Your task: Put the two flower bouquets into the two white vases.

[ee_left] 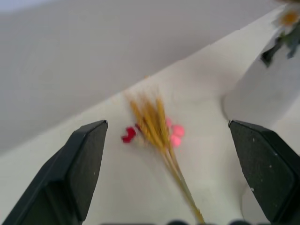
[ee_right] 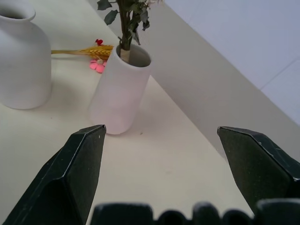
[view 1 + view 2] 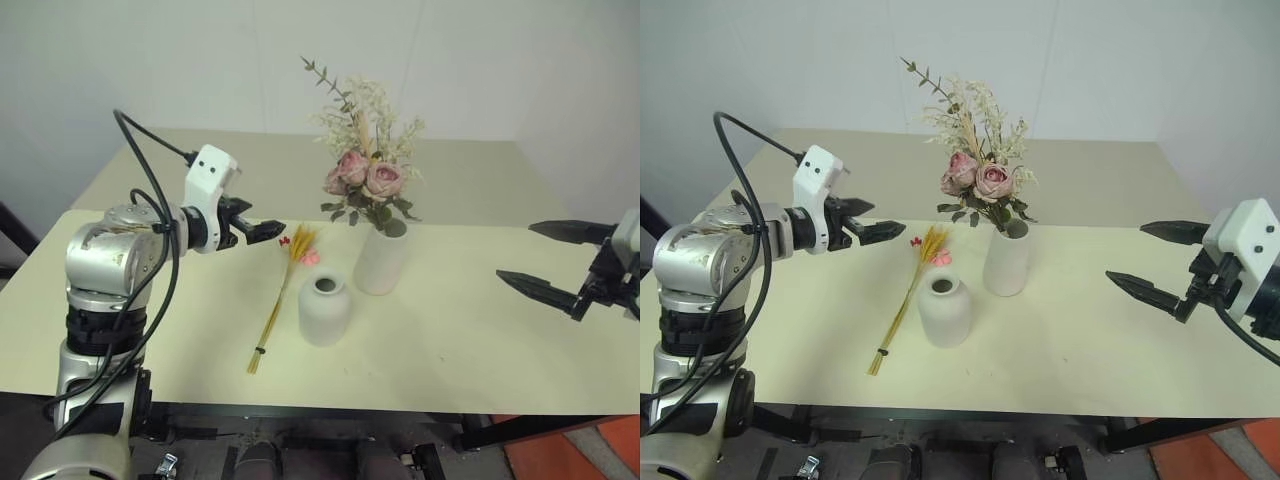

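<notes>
The bushy bouquet (image 3: 362,170) of pink roses, cream sprigs and green leaves stands upright in the taller white vase (image 3: 381,260) at the table's middle. Just in front and to the left, the shorter rounded vase (image 3: 324,310) holds nothing. The slim bundle (image 3: 280,300) of yellow-orange stalks lies flat on the table to the left of both vases, its small pink-red blooms (image 1: 174,135) at the far end. My left gripper (image 3: 262,226) hovers open, pointing at those blooms from the left, holding nothing. My right gripper (image 3: 514,250) hangs open to the right of the vases, apart from them.
The cream table (image 3: 480,330) has bare surface to the right of the vases and along its front edge. A second table stands behind it against a white wall. A black cable loops above my left arm.
</notes>
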Available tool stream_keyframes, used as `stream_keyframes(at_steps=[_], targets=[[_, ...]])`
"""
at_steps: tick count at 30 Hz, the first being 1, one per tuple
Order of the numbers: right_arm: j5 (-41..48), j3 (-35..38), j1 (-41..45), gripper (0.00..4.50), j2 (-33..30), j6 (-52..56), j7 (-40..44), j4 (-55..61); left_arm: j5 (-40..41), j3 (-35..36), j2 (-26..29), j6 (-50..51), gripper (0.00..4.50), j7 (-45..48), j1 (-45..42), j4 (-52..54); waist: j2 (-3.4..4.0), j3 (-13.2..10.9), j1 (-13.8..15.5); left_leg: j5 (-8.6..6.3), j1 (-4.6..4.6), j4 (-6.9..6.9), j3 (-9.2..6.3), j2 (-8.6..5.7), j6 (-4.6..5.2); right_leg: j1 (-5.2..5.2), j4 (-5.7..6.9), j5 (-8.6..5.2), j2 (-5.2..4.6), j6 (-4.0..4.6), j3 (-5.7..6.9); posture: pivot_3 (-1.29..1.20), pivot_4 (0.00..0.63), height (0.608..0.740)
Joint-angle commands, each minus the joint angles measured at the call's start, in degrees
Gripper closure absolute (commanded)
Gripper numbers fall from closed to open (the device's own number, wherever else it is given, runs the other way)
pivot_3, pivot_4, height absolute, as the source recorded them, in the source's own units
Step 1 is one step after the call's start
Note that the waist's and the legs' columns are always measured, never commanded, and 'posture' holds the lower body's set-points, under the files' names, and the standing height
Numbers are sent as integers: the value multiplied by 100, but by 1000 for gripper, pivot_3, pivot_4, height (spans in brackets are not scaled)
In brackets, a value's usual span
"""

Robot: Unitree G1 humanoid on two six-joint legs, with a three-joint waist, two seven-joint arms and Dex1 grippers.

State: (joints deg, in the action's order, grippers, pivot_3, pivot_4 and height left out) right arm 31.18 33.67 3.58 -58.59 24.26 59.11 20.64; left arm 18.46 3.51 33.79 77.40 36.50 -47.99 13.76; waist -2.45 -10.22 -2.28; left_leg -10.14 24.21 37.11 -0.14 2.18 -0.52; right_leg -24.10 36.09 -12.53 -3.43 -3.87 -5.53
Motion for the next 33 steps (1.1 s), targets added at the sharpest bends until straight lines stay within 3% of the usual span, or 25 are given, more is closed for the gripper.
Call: stream_keyframes(at_steps=[1,5,19,25,33], targets=[[21,109,79,0,-115,-64,41,-25,14,-278,36,973,9,-399,-219,285,0,0,-13,0,0,0,0,0,0,-1,0,0,0,0,0,0,150,740],[-10,83,50,0,-98,-52,39,-38,52,-422,-158,1493,9,-723,-407,2,0,0,-29,0,-4,0,0,-1,0,-1,4,1,1,1,-1,0,150,740],[48,193,-38,0,-30,175,-74,275,529,-1032,-670,1510,9,-1237,-426,-1262,0,0,-12,0,-2,0,-1,-4,0,-2,3,0,-1,3,-3,0,150,740],[71,338,-207,0,-1,238,-124,377,450,-1690,-489,1258,9,-1043,-422,-1508,0,0,-17,0,0,-1,-1,-5,-1,-5,2,0,-1,3,-4,0,150,740],[48,388,-247,0,3,274,-173,392,300,-1919,-594,954,2572,-1039,-428,-1848,1,1,-4,0,-4,-1,-1,-7,-1,0,2,0,-3,4,-4,0,150,740]])
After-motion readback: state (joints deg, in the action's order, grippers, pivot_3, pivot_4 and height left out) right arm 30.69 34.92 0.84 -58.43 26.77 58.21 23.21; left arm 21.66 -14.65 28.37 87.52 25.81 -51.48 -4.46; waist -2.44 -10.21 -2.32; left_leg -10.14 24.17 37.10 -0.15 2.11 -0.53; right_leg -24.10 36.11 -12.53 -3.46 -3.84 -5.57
